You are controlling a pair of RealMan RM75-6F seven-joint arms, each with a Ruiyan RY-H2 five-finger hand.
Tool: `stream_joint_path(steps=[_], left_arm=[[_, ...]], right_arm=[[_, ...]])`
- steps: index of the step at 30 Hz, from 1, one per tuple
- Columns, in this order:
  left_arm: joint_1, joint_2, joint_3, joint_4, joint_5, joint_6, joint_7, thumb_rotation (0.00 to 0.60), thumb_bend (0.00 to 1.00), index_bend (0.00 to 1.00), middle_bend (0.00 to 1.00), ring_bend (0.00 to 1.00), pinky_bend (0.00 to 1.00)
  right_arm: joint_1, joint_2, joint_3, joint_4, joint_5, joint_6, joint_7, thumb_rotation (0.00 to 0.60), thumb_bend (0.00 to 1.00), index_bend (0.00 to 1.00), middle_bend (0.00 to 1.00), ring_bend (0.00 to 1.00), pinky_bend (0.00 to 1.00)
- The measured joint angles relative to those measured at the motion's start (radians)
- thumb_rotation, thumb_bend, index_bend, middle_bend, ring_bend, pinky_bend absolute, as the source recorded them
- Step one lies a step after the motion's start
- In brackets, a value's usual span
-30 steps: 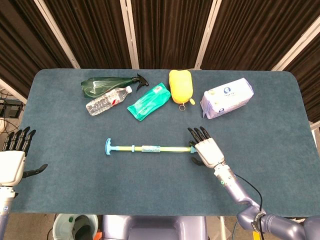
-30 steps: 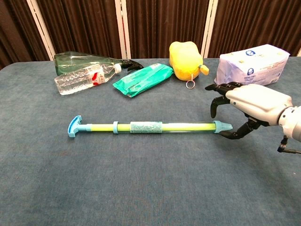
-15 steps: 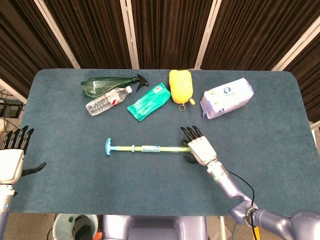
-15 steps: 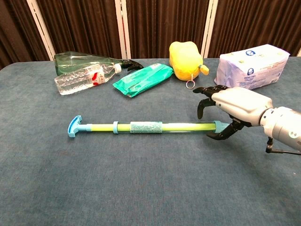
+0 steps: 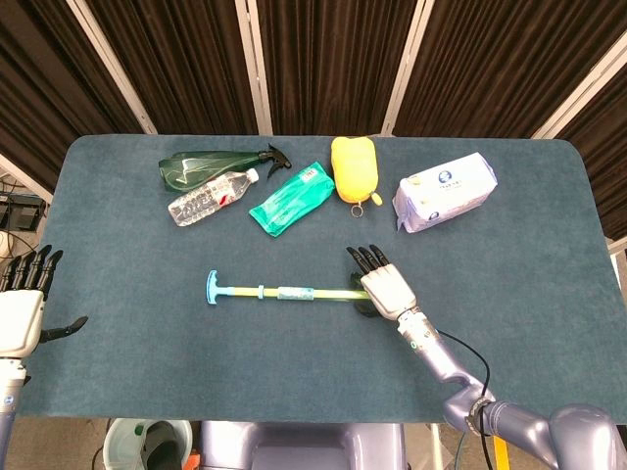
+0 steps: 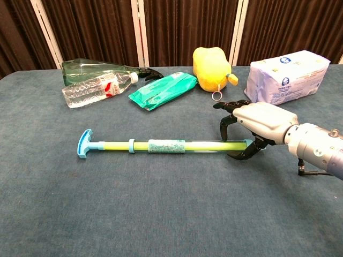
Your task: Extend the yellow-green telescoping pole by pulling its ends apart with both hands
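The yellow-green telescoping pole (image 5: 284, 291) lies across the middle of the table, with a blue T-handle (image 5: 212, 288) at its left end. In the chest view the pole (image 6: 161, 145) runs from that handle (image 6: 84, 144) to under my right hand (image 6: 252, 126). My right hand (image 5: 384, 289) arches over the pole's right end, fingers spread on the far side and thumb on the near side, not closed on it. The end cap is hidden beneath it. My left hand (image 5: 22, 313) hangs open off the table's left edge, far from the pole.
Along the back lie a green spray bottle (image 5: 211, 164), a water bottle (image 5: 211, 197), a green pouch (image 5: 291, 199), a yellow soft object (image 5: 354, 168) and a tissue pack (image 5: 445, 191). Blue cloth covers the table (image 5: 509, 294).
My right hand has slid left along the pole and now covers its right end cap. The pole and my left hand have stayed where they were.
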Motion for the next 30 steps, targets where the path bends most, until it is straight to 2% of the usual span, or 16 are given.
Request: stream_joint_path(steps=[6, 9, 11, 13, 15, 17, 21, 26, 30], left_arm=[[0.000, 0.000, 0.000, 0.002, -0.004, -0.001, 0.001, 0.580, 0.09, 0.00, 0.00, 0.00, 0.00], [-0.001, -0.001, 0.001, 0.003, -0.004, -0.004, 0.003, 0.588, 0.14, 0.01, 0.00, 0.00, 0.01], [-0.003, -0.003, 0.003, 0.004, -0.002, -0.006, 0.004, 0.597, 0.19, 0.07, 0.00, 0.00, 0.02], [-0.006, -0.008, 0.003, 0.006, 0.005, -0.004, 0.002, 0.600, 0.21, 0.19, 0.00, 0.00, 0.02], [-0.009, -0.020, 0.001, 0.010, 0.015, 0.004, -0.005, 0.600, 0.21, 0.25, 0.00, 0.00, 0.02], [-0.016, -0.045, 0.000, 0.023, 0.033, 0.012, -0.017, 0.600, 0.20, 0.26, 0.00, 0.00, 0.02], [-0.040, -0.122, 0.003, 0.078, 0.067, 0.011, -0.031, 0.600, 0.20, 0.25, 0.00, 0.00, 0.02], [-0.096, -0.270, 0.002, 0.197, 0.095, -0.027, -0.038, 0.600, 0.23, 0.30, 0.00, 0.00, 0.02], [-0.152, -0.390, -0.005, 0.294, 0.107, -0.072, -0.049, 0.600, 0.23, 0.30, 0.00, 0.00, 0.02]], right_arm=[[0.010, -0.014, -0.004, 0.029, -0.009, 0.019, 0.022, 0.600, 0.42, 0.71, 0.04, 0.00, 0.00], [0.012, -0.017, -0.006, 0.038, -0.011, 0.026, 0.029, 0.600, 0.43, 0.73, 0.05, 0.00, 0.00], [0.013, -0.018, -0.007, 0.041, -0.012, 0.032, 0.031, 0.600, 0.43, 0.74, 0.06, 0.00, 0.00], [0.012, -0.018, -0.009, 0.044, -0.014, 0.042, 0.033, 0.600, 0.43, 0.74, 0.06, 0.00, 0.00], [0.009, -0.016, -0.012, 0.045, -0.015, 0.050, 0.035, 0.600, 0.43, 0.74, 0.06, 0.00, 0.00], [0.005, -0.011, -0.014, 0.043, -0.014, 0.055, 0.037, 0.600, 0.43, 0.74, 0.06, 0.00, 0.00], [-0.004, 0.003, -0.020, 0.030, -0.013, 0.068, 0.040, 0.600, 0.43, 0.74, 0.06, 0.00, 0.00], [-0.013, 0.021, -0.026, 0.002, -0.014, 0.082, 0.042, 0.600, 0.43, 0.74, 0.06, 0.00, 0.00], [-0.016, 0.034, -0.028, -0.020, -0.012, 0.089, 0.045, 0.600, 0.43, 0.73, 0.06, 0.00, 0.00]])
